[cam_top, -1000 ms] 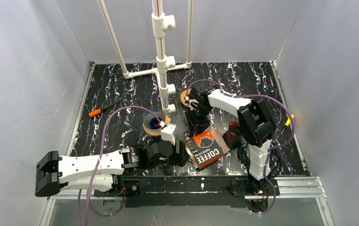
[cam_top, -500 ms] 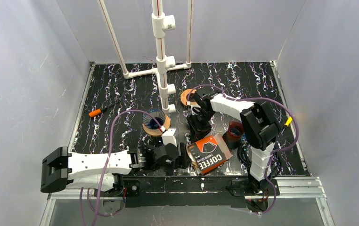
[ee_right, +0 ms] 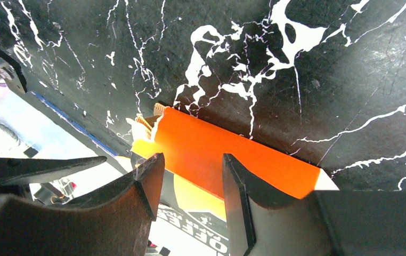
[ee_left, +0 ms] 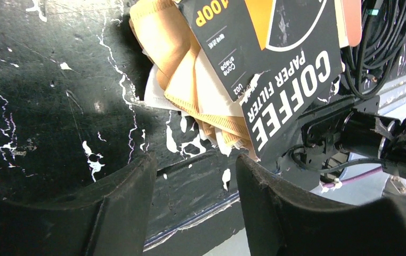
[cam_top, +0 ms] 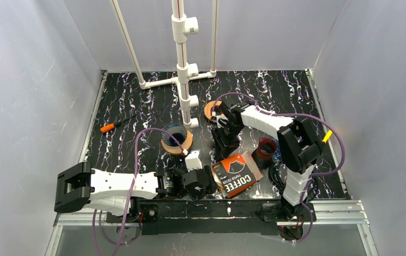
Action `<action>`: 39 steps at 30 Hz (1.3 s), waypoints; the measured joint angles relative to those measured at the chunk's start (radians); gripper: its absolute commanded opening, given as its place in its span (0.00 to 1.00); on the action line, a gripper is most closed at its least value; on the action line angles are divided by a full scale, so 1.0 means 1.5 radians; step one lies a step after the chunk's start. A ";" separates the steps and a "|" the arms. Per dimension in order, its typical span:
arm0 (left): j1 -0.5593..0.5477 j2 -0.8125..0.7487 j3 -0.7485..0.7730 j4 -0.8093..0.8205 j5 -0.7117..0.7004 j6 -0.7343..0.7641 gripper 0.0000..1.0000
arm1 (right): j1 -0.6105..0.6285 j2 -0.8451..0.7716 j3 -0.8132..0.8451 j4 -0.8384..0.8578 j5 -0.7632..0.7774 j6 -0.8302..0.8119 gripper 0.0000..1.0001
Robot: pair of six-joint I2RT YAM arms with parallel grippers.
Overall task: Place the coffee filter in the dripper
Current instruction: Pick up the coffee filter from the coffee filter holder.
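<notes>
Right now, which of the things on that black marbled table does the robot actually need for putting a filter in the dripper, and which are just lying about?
Needed:
- orange-and-black coffee filter pack with tan paper filters sticking out
- blue ribbed dripper on its wooden ring

Lying about:
- orange-handled screwdriver
- dark red cup
- white pipe stand

The black, white-veined marble table (cam_top: 131,96) carries everything. The coffee filter packet (cam_top: 236,174) lies flat just right of the left gripper (cam_top: 203,184) and directly below the right gripper (cam_top: 225,143), brown paper filters (ee_left: 182,74) spilling from its open end. A dripper (cam_top: 176,140) on a wooden ring stands just beyond the left gripper. An orange-handled screwdriver (cam_top: 110,126) lies well to its left. A white pipe stand (cam_top: 182,74) rises farther back.
</notes>
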 measured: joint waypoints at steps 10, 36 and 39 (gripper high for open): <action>-0.002 0.014 0.000 0.027 -0.079 -0.068 0.46 | 0.000 -0.025 -0.009 0.003 -0.002 0.006 0.53; -0.002 0.054 -0.021 0.091 -0.106 -0.140 0.30 | 0.000 -0.025 -0.009 0.002 -0.002 0.007 0.53; -0.002 0.057 -0.023 0.092 -0.107 -0.148 0.31 | 0.000 -0.025 -0.009 0.003 -0.002 0.007 0.53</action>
